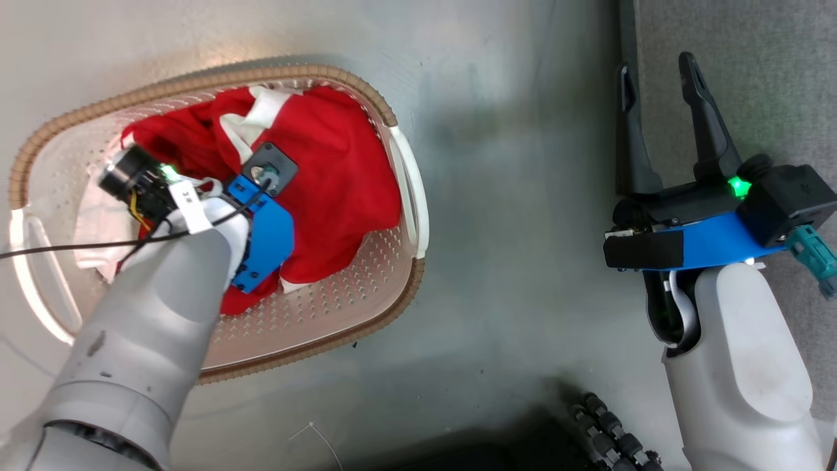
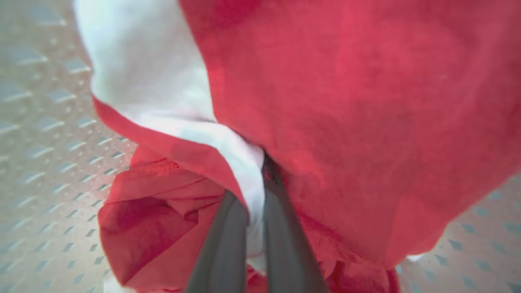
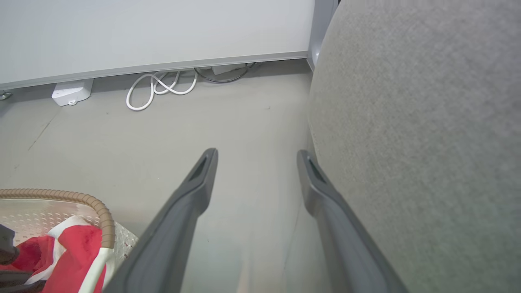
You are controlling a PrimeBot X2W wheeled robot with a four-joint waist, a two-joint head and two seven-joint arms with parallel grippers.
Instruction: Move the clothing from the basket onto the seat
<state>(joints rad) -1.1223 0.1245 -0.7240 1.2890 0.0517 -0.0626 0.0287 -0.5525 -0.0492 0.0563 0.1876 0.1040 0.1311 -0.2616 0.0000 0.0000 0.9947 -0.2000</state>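
Two left jaws clamp clothing point(image 2: 346, 101), tips buried in folds; right jaws apart beside seat point(image 3: 427, 142).

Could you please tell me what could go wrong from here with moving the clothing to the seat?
1. The left gripper is shut on just a thin fold of the soft red and white clothing; it may slip out, or bring one garment alone.
2. The heap looks tangled, so lifting could drag the cream perforated plastic basket.
3. Bare floor separates basket from the grey fabric seat; trailing cloth might drag there.
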